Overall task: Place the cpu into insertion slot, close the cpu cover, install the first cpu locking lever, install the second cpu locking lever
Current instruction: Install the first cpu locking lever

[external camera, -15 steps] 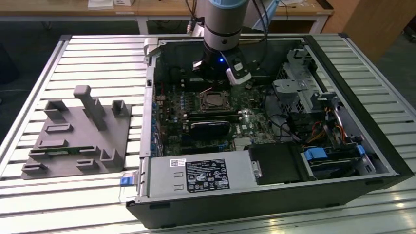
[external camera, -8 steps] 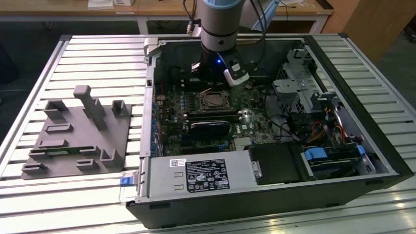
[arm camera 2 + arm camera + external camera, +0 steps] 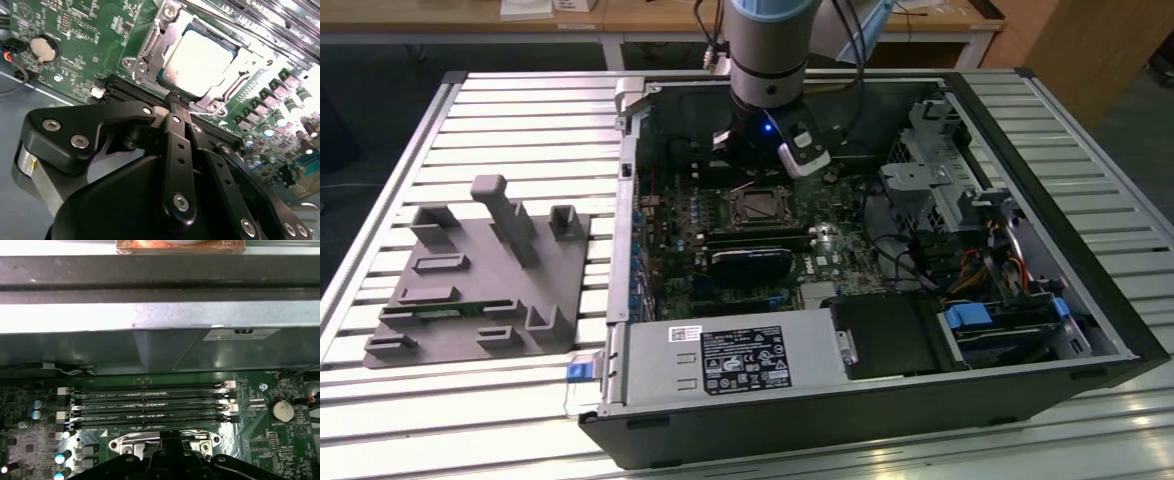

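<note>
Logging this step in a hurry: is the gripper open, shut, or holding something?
Gripper: shut, tips beside the cpu cover; it grips nothing.

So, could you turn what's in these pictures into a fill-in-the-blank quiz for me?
The cpu lies framed by the cpu cover, which is folded ___.
A round battery sits on the ___ motherboard.
The grey fixture stands on the exterior view's ___ of the computer case.
Missing words: down, green, left.
</note>
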You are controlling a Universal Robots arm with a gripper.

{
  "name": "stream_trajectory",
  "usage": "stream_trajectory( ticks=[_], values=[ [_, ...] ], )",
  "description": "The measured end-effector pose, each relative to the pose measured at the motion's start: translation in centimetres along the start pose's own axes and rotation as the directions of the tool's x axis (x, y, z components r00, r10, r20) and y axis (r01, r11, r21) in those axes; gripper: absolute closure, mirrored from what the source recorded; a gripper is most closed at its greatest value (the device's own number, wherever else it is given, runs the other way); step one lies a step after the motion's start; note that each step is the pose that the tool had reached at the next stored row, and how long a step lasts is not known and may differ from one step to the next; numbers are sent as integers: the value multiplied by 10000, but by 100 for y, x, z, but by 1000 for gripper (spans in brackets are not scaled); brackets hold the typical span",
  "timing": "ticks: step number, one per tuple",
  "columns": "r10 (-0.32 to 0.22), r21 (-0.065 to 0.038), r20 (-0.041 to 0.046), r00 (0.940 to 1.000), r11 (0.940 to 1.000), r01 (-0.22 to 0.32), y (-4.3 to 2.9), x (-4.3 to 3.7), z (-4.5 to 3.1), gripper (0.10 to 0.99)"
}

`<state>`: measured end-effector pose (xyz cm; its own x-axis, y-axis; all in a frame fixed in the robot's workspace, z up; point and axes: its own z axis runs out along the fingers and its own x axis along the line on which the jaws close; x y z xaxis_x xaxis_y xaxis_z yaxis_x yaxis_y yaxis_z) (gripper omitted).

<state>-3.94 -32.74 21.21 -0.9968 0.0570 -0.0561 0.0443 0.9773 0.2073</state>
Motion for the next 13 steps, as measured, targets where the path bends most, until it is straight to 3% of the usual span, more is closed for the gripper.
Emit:
stream_trajectory(
  ticks=[5,6,13],
  values=[
    [-98,-28,468,9989,9999,99,-3,15,14,980],
    [-107,-40,519,9986,9999,110,-2,20,17,980],
    [-111,-108,582,9982,9999,118,46,42,33,980]
  ],
)
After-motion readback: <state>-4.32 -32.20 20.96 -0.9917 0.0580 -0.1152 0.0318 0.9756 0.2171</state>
